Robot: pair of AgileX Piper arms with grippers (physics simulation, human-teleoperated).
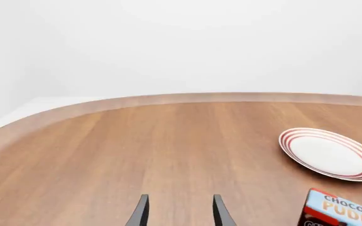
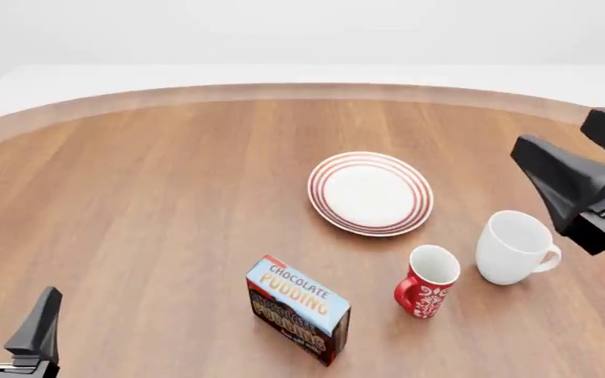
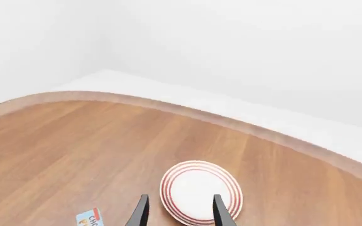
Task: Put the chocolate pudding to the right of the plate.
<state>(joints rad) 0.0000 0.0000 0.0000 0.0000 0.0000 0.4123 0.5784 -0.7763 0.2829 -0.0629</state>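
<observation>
Nothing is done yet: the chocolate pudding (image 2: 298, 309) stands on the wooden table (image 2: 145, 205) nearer than the plate (image 2: 371, 193) and to its left, untouched. The left gripper (image 2: 9, 315) and right gripper (image 3: 179, 209) hang with fingers apart, holding nothing. Grasping and carrying remain.

A white round plate (image 2: 371, 194) is showing red concentric rim rings; nearest it, a red mug (image 2: 425, 282) is wearing white floral print beside a plain white mug (image 2: 512, 247).
</observation>
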